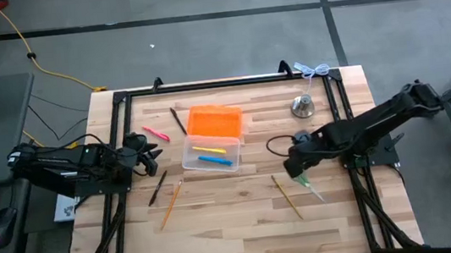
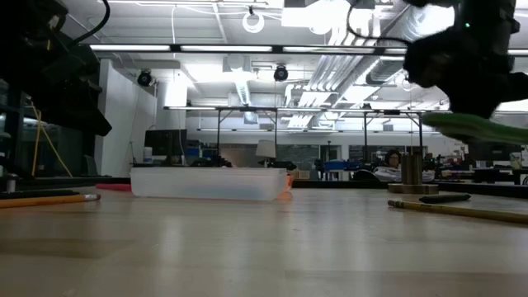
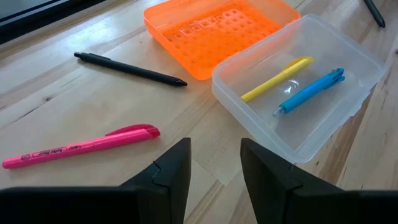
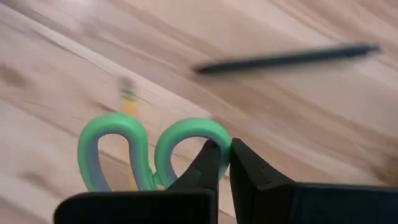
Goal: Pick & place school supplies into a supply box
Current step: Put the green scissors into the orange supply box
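- Green-handled scissors (image 4: 152,152) pinched at one handle loop by right gripper (image 4: 225,163), lifted off table right of clear supply box (image 1: 210,156).
- Light, rigid; likely to swing from loop.
- Left gripper (image 3: 214,171) fingers apart, empty.

The small clear plastic box with its orange lid (image 1: 211,149) sits in the middle of the wooden table (image 1: 245,226). Inside it lie a yellow pen (image 1: 207,149) and a blue pen (image 1: 216,159), side by side. A pink highlighter (image 1: 155,134) lies left of the box. The silver bell-shaped metal thing (image 1: 303,106) stands to its right.
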Available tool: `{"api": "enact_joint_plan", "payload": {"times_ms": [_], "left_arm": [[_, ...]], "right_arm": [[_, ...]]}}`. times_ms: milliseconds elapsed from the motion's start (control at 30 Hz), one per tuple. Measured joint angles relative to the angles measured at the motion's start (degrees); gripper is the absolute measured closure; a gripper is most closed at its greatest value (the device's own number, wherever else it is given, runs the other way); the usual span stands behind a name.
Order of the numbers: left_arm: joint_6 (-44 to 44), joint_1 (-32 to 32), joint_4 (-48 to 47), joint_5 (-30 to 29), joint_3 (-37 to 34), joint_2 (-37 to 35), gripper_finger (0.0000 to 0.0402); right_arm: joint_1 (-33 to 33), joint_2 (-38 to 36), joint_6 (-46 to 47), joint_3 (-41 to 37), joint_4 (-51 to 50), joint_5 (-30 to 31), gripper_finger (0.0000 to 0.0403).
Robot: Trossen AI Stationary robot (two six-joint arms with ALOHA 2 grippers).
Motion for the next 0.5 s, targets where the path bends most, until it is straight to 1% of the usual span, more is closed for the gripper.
{"api": "enact_joint_plan", "payload": {"times_ms": [300, 500], "left_arm": [[0.0, 0.0, 0.1, 0.0, 0.0, 0.0, 0.0231], [0.0, 0.0, 0.1, 0.0, 0.0, 0.0, 0.0231]], "right_arm": [[0.0, -6.4, -2.7, 0.1, 15.1, 9.6, 0.0403], [0.0, -8.1, -7.0, 0.1, 24.4, 13.2, 0.0403]]}}
